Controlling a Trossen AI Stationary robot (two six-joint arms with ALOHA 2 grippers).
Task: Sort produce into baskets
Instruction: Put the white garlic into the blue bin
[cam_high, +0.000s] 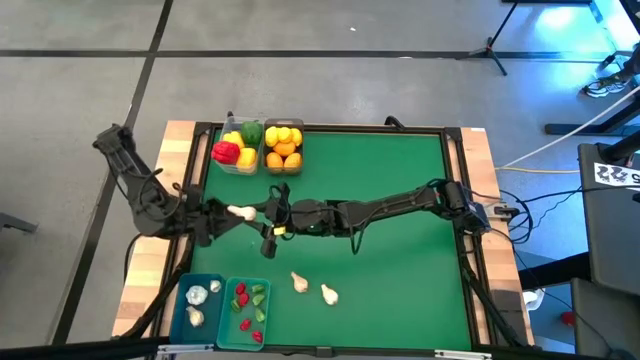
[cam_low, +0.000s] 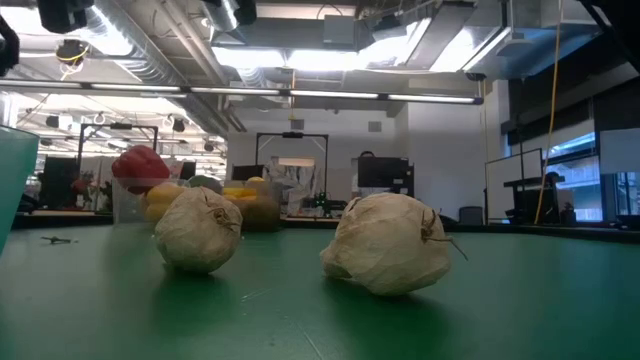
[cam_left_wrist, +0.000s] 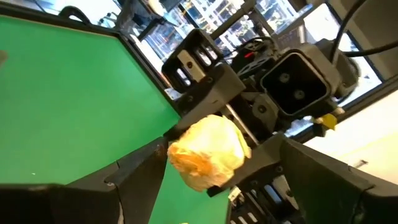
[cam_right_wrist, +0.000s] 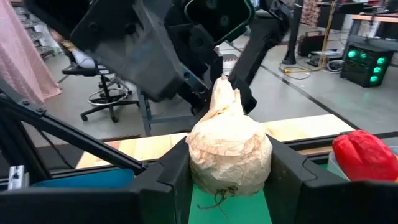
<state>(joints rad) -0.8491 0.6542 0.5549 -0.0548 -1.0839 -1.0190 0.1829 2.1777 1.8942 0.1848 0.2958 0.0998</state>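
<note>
Handover point, w/ the garlic bulb (cam_high: 240, 212) as landmark: it is held above the green bench (cam_high: 400, 180), left of centre, well short of the two clear bins at the far edge and above-right of the near-left teal bins. Right gripper (cam_right_wrist: 229, 180) has its fingers closed on the bulb's sides, stem pointing sideways toward the left gripper. Left gripper (cam_left_wrist: 205, 171) meets the same bulb from the opp. side, fingers around it; they are still open and do not press on it yet. Far of the bulb: pepper bin (cam_high: 238, 147) w/ red, yellow, green peppers, and citrus bin (cam_high: 283, 143) w/ lemons and oranges, touching side by side. Near of the bulb: garlic bin (cam_high: 198, 300) holding three bulbs, and chili bin (cam_high: 250, 310) beside it. Two loose bulbs (cam_high: 299, 282) (cam_high: 329, 294) lie on the bench near-right of the held one, close together, not touching.
</note>
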